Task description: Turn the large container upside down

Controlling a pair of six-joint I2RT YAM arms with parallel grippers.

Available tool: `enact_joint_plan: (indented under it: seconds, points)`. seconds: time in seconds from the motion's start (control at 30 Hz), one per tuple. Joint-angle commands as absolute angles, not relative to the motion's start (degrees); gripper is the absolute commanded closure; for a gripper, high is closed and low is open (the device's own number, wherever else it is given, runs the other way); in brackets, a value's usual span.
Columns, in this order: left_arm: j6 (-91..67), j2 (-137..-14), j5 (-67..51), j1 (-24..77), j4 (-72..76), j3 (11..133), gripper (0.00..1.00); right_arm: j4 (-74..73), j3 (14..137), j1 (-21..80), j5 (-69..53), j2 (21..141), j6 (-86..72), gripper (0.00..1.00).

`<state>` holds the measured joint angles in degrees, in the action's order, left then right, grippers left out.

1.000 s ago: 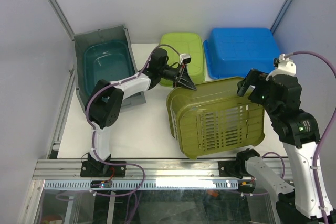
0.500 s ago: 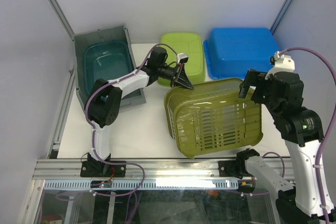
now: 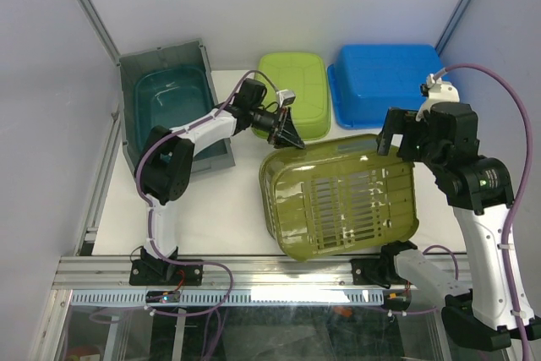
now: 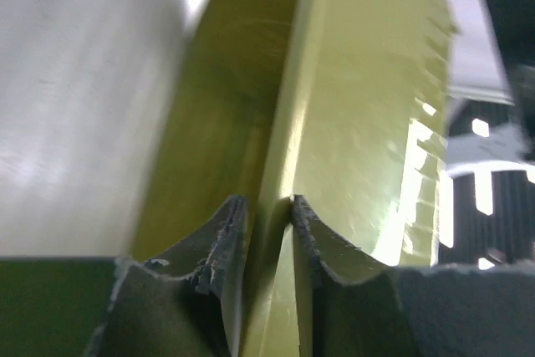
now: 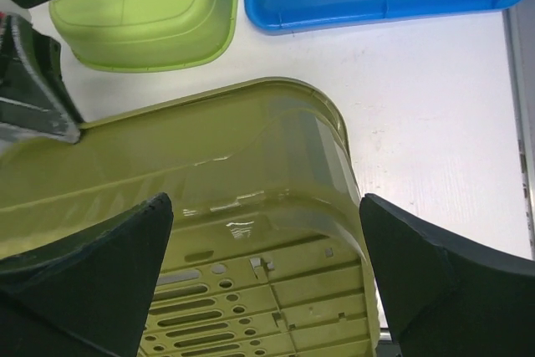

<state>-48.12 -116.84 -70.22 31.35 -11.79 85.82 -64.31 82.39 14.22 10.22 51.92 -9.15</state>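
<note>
The large olive-green container (image 3: 342, 200) is a slotted basket tipped over at the table's front, its perforated base facing up. My left gripper (image 3: 287, 137) is shut on its far left rim; the left wrist view shows the thin rim (image 4: 272, 206) pinched between both fingers. My right gripper (image 3: 399, 143) is open and hovers over the basket's far right corner. In the right wrist view its wide fingers (image 5: 100, 257) straddle the basket's slotted base (image 5: 251, 273) without gripping it.
A teal tub (image 3: 173, 99) inside a grey box stands at the back left. A lime-green tub (image 3: 296, 90) and a blue tub (image 3: 389, 82) lie upside down at the back. The table's front rail (image 3: 254, 272) runs just below the basket.
The basket has tipped further over and shifted left and toward the front. My left gripper moved down and slightly left with the rim. My right gripper stayed about where it was.
</note>
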Motion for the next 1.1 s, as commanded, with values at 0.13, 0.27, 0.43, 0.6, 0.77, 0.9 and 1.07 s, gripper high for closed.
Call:
enact_joint_plan:
  seconds: [0.13,0.27,0.43,0.6,0.77,0.9,1.07]
  points:
    - [-28.33,-116.53,-52.46,32.70,-29.13,88.27,0.40,-64.39,83.83,13.38,1.81,51.52,-11.79,0.02]
    - [-26.15,-115.30,-45.91,32.69,-32.43,91.55,0.03,-64.72,84.11,13.40,0.92,51.12,-13.17,0.02]
    - [-24.28,-112.55,-36.84,32.70,-36.62,96.72,0.01,-65.64,85.44,13.36,0.47,50.87,-13.91,0.02]
    - [-23.05,-108.87,-24.14,32.82,-42.39,104.27,0.01,-65.27,84.50,13.38,-0.13,49.78,-14.85,0.02]
    - [-23.42,-98.95,-8.02,33.98,-44.59,104.52,0.01,-60.66,78.24,13.36,-1.72,46.84,-18.34,0.02]
    - [-24.39,-84.63,6.83,37.01,-44.16,95.80,0.01,-55.05,71.17,13.38,-1.56,44.24,-22.73,0.02]
    - [-31.03,-69.52,6.51,37.77,-43.13,81.86,0.01,-48.94,66.50,13.36,1.30,42.91,-30.03,0.02]
